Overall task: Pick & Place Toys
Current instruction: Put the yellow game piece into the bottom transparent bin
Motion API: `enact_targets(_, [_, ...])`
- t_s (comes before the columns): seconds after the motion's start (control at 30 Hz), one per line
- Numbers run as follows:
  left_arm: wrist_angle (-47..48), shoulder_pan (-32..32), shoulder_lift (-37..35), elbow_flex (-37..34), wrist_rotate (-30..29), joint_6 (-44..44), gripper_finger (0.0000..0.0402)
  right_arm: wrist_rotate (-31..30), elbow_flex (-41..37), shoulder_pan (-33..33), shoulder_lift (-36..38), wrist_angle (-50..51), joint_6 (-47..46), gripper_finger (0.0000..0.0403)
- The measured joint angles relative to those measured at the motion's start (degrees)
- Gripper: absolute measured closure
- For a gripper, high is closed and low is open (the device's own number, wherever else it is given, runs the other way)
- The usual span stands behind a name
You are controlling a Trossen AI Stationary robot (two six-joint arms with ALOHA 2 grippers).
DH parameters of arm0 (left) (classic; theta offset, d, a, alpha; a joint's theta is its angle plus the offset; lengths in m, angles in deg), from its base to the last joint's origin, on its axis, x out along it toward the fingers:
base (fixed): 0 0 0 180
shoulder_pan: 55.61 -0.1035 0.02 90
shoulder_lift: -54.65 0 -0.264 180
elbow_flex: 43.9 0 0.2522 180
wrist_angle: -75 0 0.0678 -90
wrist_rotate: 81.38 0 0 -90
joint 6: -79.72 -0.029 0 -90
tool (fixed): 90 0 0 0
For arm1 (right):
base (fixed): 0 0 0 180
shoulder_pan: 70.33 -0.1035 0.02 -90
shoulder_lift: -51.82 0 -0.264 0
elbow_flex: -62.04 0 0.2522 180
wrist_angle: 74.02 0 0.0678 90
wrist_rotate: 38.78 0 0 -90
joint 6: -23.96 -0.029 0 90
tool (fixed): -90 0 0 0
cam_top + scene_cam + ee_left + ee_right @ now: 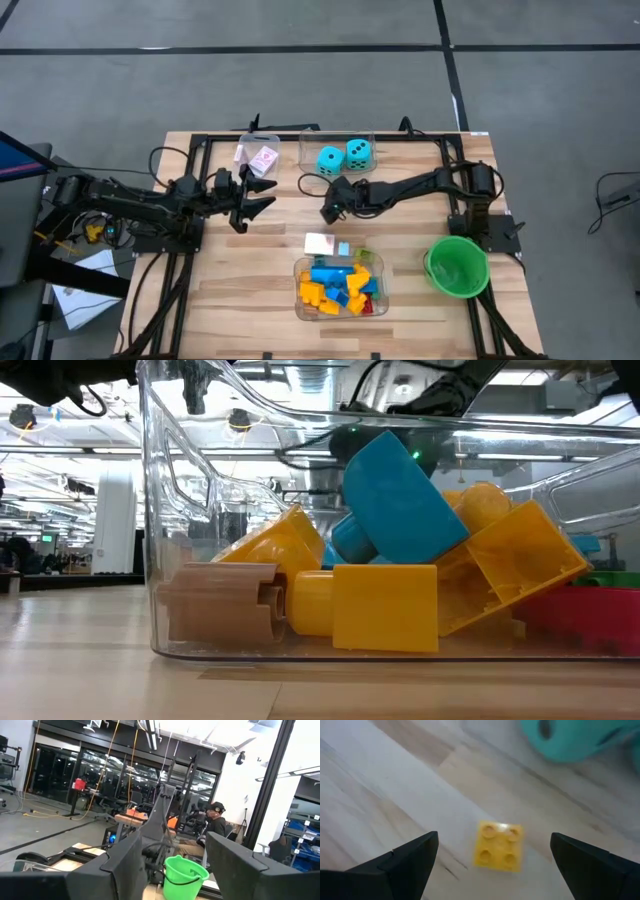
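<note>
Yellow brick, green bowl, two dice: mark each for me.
yellow brick [499,845], right wrist view, middle of its studded top.
green bowl [458,266], high view, its inside.
dice [359,153], high view, top face of the right-hand one.

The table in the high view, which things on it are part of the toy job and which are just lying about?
Part of the job:
- bricks in a clear tub
- yellow brick below the open right gripper
- two cyan dice
- pink cards

Lying about:
- green bowl
- left gripper, jaws empty, waiting over bare wood
</note>
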Motion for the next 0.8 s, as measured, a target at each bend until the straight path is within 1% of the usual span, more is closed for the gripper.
enact_targets(0.07, [-0.02, 0.0, 0.0, 0.0, -0.02, 0.0, 0.0187, 1.01, -0.07, 0.3, -0.75, 0.61, 0.0, 0.0026])
enact_targets(0.13, [0.03, 0.0, 0.0, 0.0, 0.0, 0.0, 0.0187, 1.01, 0.1, 0.38, -2.18, -0.84, 0.18, 0.0026])
enact_targets(0.23, [-0.01, 0.0, 0.0, 0.0, 0.0, 0.0, 0.0185, 1.01, -0.06, 0.6, -2.14, -0.61, 0.29, 0.0027])
enact_targets(0.3, [0.07, 0.0, 0.02, 0.0, 0.0, 0.0, 0.0187, 1.01, 0.07, 0.61, -2.11, -0.85, 0.3, 0.0034])
enact_targets(0.37, [0.05, 0.0, 0.01, 0.02, 0.02, 0.0, 0.0189, 1.03, -0.04, 0.61, -1.97, -0.38, 0.29, 0.0049])
enact_targets(0.5, [0.11, 0.0, 0.0, 0.02, 0.02, 0.02, 0.0192, 1.73, 0.01, 0.61, -1.84, -0.08, 0.25, 0.0104])
enact_targets(0.6, [0.11, 0.0, 0.02, 0.02, 0.02, 0.0, 0.0193, 2.89, -0.02, 0.61, -2.06, 0.02, 0.84, 0.0159])
enact_targets(0.77, [0.11, 0.0, 0.01, 0.02, 0.02, 0.0, 0.0193, 3.83, -0.02, 0.59, -2.06, -0.77, 2.25, 0.0266])
enact_targets(0.8, [0.11, 0.0, 0.02, 0.02, 0.02, 0.0, 0.0193, 3.84, 0.01, 0.56, -2.06, -1.21, 2.71, 0.0273])
